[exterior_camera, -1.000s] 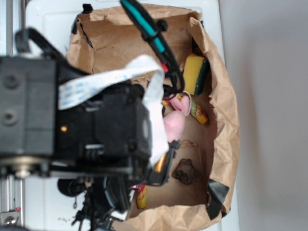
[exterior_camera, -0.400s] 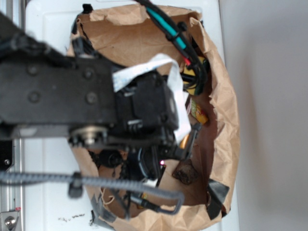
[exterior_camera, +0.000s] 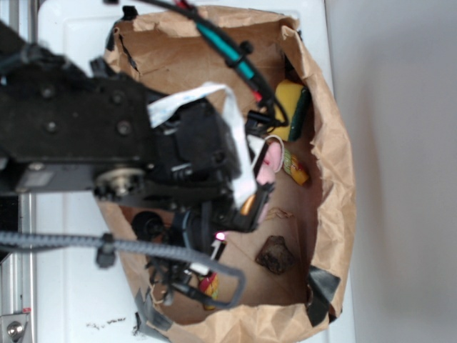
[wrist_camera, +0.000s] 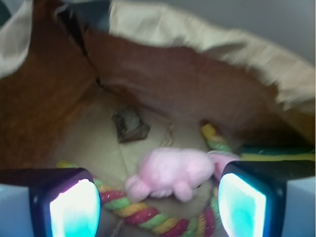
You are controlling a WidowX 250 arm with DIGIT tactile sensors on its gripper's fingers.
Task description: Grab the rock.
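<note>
the tool (wrist_camera: 158, 197) is spread wide with nothing between its fingers, low in the wrist frame over a pink plush (wrist_camera: 170, 173). the rock (wrist_camera: 129, 124) lies apart, upper left of centre, on the bag (exterior_camera: 335, 179) floor.

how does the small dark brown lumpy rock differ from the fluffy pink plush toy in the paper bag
The small dark brown lumpy rock is dark, rough and angular; the fluffy pink plush toy is pale pink, soft and rounded. In the wrist view the plush lies between the gripper's fingers, the rock beyond them. Both rest on the brown paper bag's floor, untouched.
</note>
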